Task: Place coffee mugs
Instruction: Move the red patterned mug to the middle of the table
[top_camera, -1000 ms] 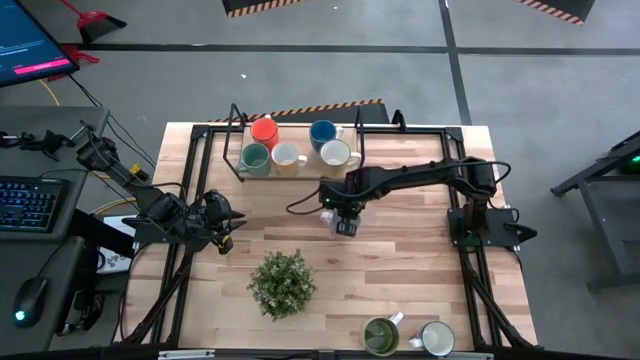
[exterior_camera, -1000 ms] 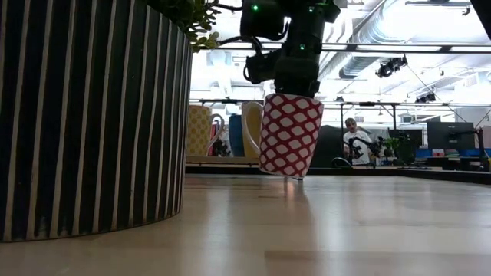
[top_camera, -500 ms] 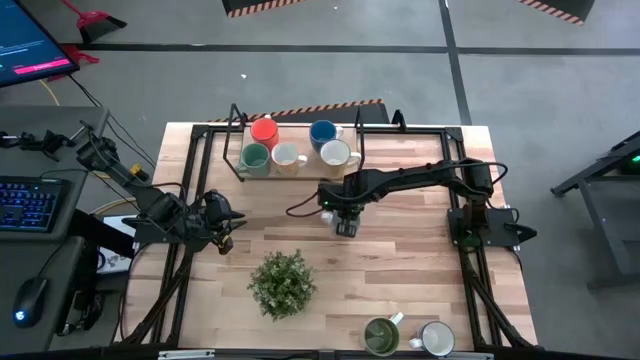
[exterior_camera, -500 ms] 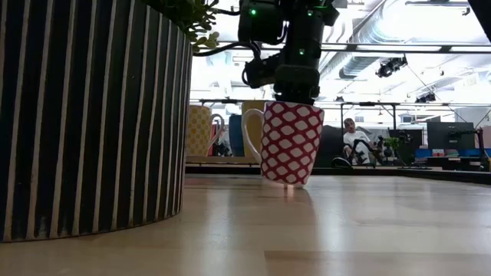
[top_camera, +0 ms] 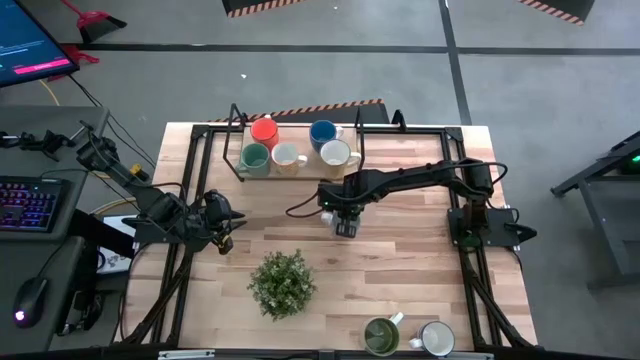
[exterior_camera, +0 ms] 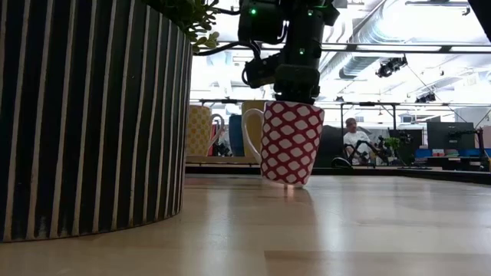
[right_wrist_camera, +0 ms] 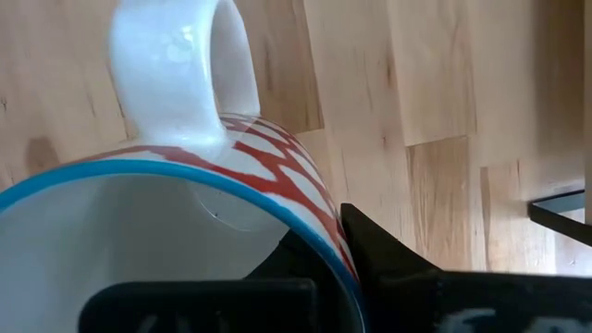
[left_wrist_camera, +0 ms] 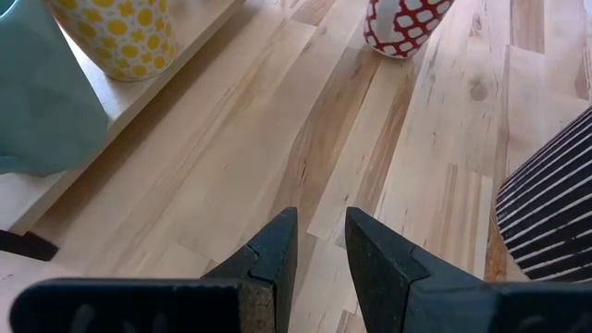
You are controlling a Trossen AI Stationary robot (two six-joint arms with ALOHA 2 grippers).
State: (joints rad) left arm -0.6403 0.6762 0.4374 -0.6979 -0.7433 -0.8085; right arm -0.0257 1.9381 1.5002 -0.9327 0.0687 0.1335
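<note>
Here the right end effector [top_camera: 345,222], near the middle of the desk [top_camera: 420,280], is clamped on the rim of a red-and-white patterned mug [exterior_camera: 291,142] held just above the wood. Five mugs already sit on the rack [top_camera: 232,150] along the far edge: orange [top_camera: 264,130], blue [top_camera: 322,132], teal [top_camera: 254,157] and two pale. An olive-green mug [top_camera: 380,336] and a white mug [top_camera: 436,339] wait at the near edge. The left end effector [top_camera: 222,222], fingers slightly apart and empty, idles at the left edge.
</note>
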